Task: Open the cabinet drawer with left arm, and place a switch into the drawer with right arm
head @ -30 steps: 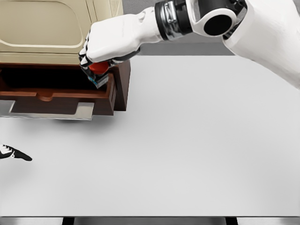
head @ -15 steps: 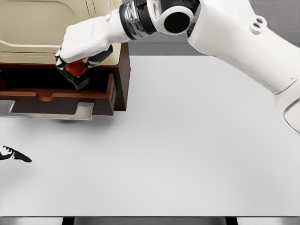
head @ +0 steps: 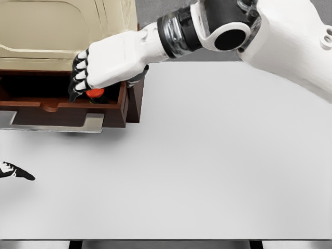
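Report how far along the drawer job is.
Done: the drawer stands pulled out of the cabinet. In hand: the right robot hand is over the open drawer with the red-buttoned switch showing just under its fingers, low inside; whether the grip is let go cannot be told. Left: release and withdraw. The left robot hand shows only its fingertips at the left edge.

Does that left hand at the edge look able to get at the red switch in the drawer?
Probably not easily: the left hand rests low on the table, and the right hand covers the switch in the drawer.
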